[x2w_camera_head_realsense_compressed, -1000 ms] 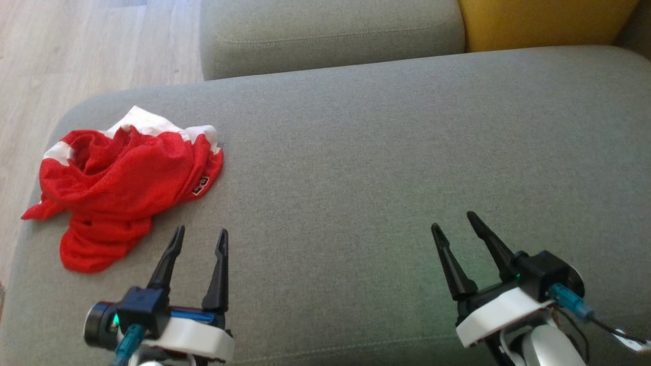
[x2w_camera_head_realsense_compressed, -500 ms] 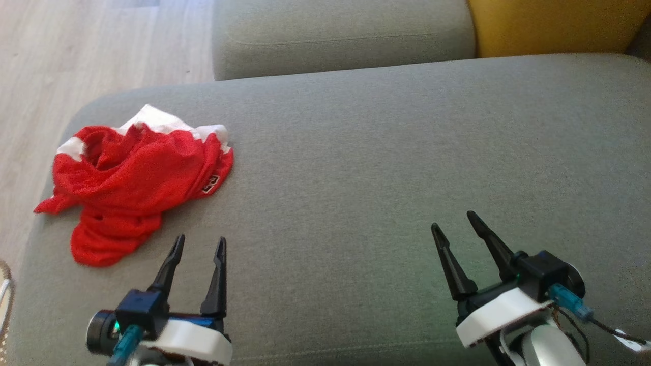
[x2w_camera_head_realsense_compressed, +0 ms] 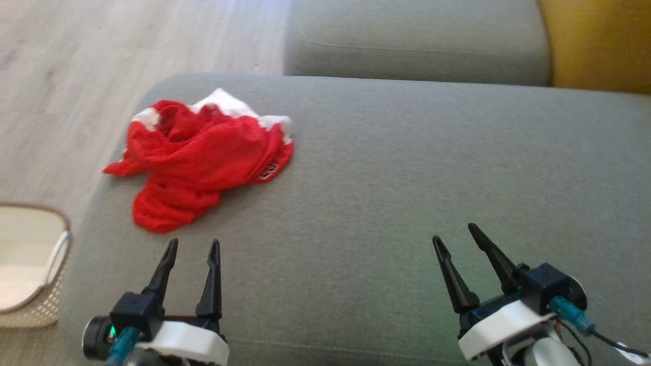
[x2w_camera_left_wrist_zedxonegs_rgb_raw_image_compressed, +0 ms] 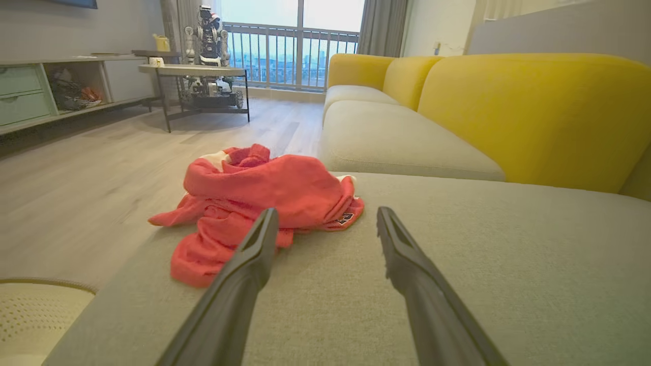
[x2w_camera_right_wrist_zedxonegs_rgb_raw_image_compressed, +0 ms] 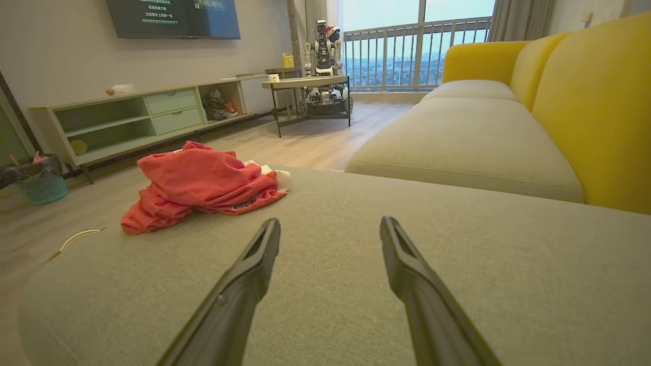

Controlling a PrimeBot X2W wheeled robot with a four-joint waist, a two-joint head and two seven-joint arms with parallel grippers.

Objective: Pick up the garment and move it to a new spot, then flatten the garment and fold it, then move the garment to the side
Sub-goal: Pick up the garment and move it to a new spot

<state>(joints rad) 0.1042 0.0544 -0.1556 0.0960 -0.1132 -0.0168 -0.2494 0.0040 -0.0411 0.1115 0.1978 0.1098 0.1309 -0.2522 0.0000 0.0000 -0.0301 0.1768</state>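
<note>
Grey-green fabric sofa seat cushion [x2w_camera_head_realsense_compressed: 407, 178] serves as the work surface, with pale wood-plank flooring [x2w_camera_head_realsense_compressed: 76, 61] beyond its left edge. Crumpled red mesh garment with white trim [x2w_camera_head_realsense_compressed: 203, 162] lies heaped on the cushion near its far left corner, one red corner reaching the left edge. Left gripper [x2w_camera_head_realsense_compressed: 193, 246] is near the garment's near side but apart from it, its two dark fingers spread wide and holding nothing. Right gripper [x2w_camera_head_realsense_compressed: 454, 235] is well apart from the garment over bare cushion, its fingers likewise spread wide with nothing between them. Cream perforated basket with a brown rim [x2w_camera_head_realsense_compressed: 30, 264] stands on the floor beside the cushion's near left corner; the visible part of its interior shows a plain pale base. Small teal basket [x2w_camera_right_wrist_zedxonegs_rgb_raw_image_compressed: 43, 185] sits on the floor by a pale green low shelf unit [x2w_camera_right_wrist_zedxonegs_rgb_raw_image_compressed: 127, 117]; its contents are too small to identify. One open shelf compartment holds a round yellow object [x2w_camera_right_wrist_zedxonegs_rgb_raw_image_compressed: 79, 146]; another holds a dark jumble [x2w_camera_right_wrist_zedxonegs_rgb_raw_image_compressed: 218, 108], not identifiable.
</note>
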